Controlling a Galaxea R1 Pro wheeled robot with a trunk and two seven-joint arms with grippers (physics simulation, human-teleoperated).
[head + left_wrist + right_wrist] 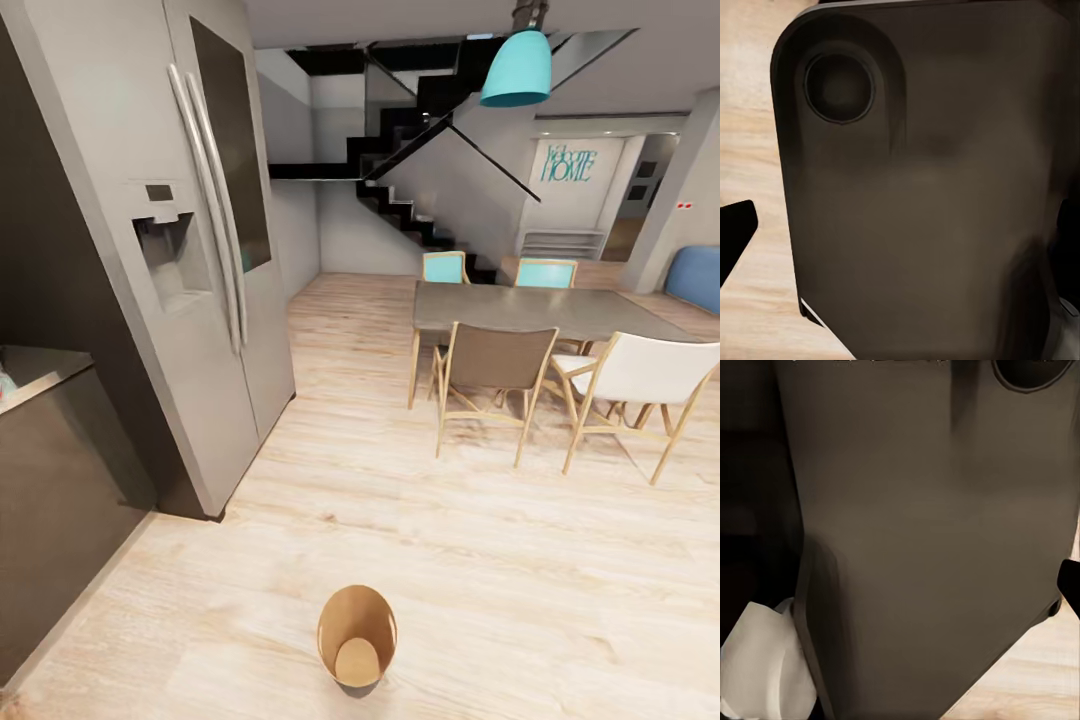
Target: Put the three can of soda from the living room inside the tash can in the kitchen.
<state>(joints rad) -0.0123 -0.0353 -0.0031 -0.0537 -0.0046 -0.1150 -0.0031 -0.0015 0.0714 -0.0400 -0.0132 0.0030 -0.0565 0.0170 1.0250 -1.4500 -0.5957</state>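
Observation:
The tash can point(357, 636), a small round copper-brown bin with its open mouth facing up, stands on the light wood floor close in front of me. The cans of soda are out of view. In the left wrist view a dark grey panel of my own body point(922, 187) sits close to the camera, with wood floor behind it and a black fingertip point(735, 238) at the frame's edge. The right wrist view has a similar dark panel point(930, 525) and a black fingertip point(1069, 585) at its edge. The frames do not show how either pair of jaws stands.
A tall grey fridge point(200, 280) and a dark counter point(50, 470) line the left side. A dining table point(540, 310) with several chairs, one white point(640, 385), stands ahead on the right. Behind them are black stairs point(420, 150), a teal lamp point(517, 68) and a blue sofa point(697, 278).

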